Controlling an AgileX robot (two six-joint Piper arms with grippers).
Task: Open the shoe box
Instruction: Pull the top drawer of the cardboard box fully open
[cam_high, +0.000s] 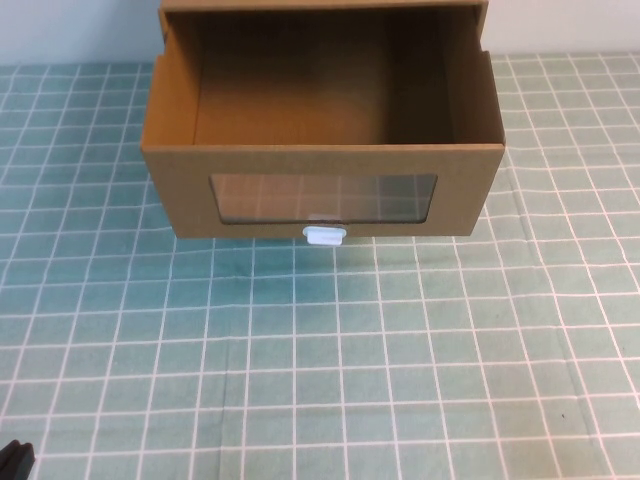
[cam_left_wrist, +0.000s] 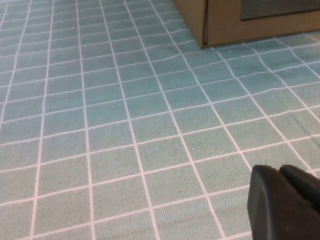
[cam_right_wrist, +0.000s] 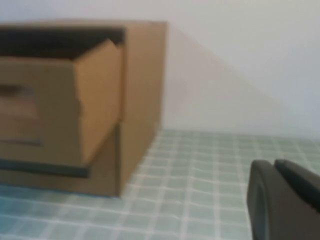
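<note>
Left gripper (cam_high: 15, 460): at the desk's near left corner, well apart from the box; fingers (cam_left_wrist: 265, 200) clenched on nothing, probably parked.
Right gripper (cam_right_wrist: 274, 167): low beside the box's right side, not touching it; fingers clenched, empty.
Shoe box (cam_high: 465, 195): far centre of the desk; its drawer (cam_high: 290, 100) stands pulled out toward the robot, empty, so the task looks done.
Handle (cam_high: 325, 235): white tab below the window (cam_high: 325, 198), free.
Desk (cam_high: 400, 380): teal cloth, white grid.
Room: plain pale wall (cam_right_wrist: 240, 60) behind.

You have no text, label, brand or number to read here: the shoe box (cam_high: 470, 190) is plain brown card, and its white tab (cam_high: 325, 235) seems blank from this angle.
</note>
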